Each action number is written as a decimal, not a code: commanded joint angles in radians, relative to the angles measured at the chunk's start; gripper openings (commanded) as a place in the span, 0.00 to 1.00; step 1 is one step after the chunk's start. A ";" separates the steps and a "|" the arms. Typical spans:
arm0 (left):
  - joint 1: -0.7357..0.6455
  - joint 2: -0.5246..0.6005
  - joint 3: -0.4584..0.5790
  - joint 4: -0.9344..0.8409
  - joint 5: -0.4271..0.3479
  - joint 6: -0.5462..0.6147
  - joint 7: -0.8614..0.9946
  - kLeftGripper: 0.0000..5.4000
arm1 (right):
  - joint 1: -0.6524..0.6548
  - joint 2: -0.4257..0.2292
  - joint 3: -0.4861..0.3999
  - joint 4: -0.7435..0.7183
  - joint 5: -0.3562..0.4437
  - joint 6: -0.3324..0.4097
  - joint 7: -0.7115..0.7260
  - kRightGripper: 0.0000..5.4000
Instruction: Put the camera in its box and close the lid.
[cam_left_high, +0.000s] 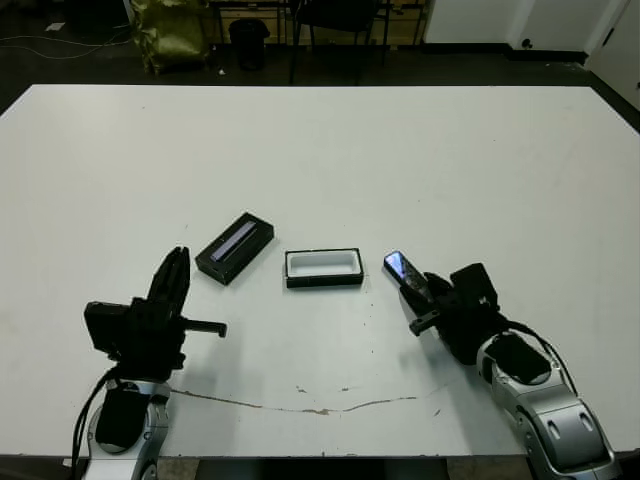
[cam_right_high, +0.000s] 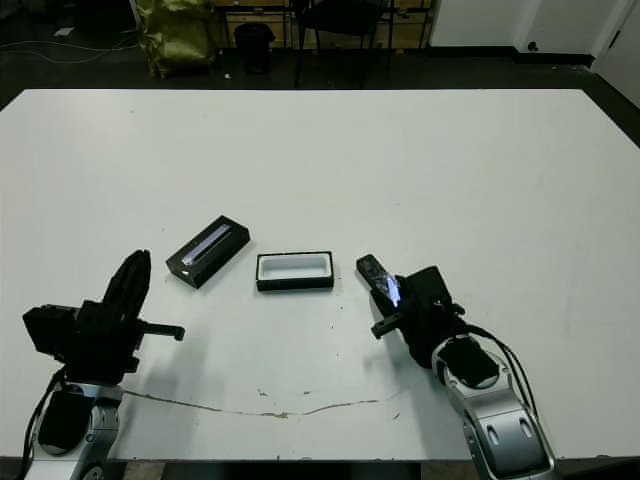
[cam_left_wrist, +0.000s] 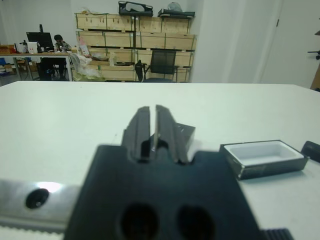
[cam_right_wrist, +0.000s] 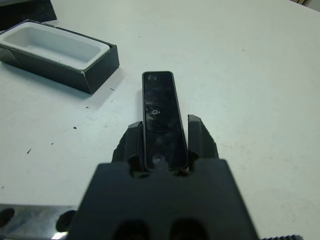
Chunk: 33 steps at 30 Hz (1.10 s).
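Note:
The camera (cam_right_wrist: 161, 112), a slim glossy black bar, lies between the fingers of my right gripper (cam_left_high: 422, 291), which is shut on its near end. Its far end points up and left toward the box (cam_left_high: 323, 267). The box is a shallow black tray with a white lining. It stands open just left of the camera, with a small gap between them. The lid (cam_left_high: 235, 247), a black shell with a silvery stripe, rests at an angle on the table left of the box. My left gripper (cam_left_high: 179, 258) is shut on nothing, just short of the lid.
A thin brown scratch (cam_left_high: 300, 405) runs across the white table (cam_left_high: 400, 160) near its front edge. Beyond the far edge are a chair (cam_left_high: 340, 20), a bin (cam_left_high: 248, 40) and a yellow bag (cam_left_high: 170, 35). A person (cam_left_wrist: 60, 42) sits far off at a desk.

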 joint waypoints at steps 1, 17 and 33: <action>0.015 0.004 0.000 0.001 0.010 0.016 0.005 0.00 | 0.025 -0.024 -0.015 0.043 0.015 0.042 0.033 0.12; 0.023 0.002 -0.002 0.003 0.005 0.010 0.004 0.00 | -0.461 -0.155 -0.187 0.308 0.245 0.140 0.353 0.12; 0.032 -0.008 -0.020 0.002 0.003 0.006 0.002 0.00 | -0.841 -0.109 0.108 0.740 0.064 -0.194 0.749 0.12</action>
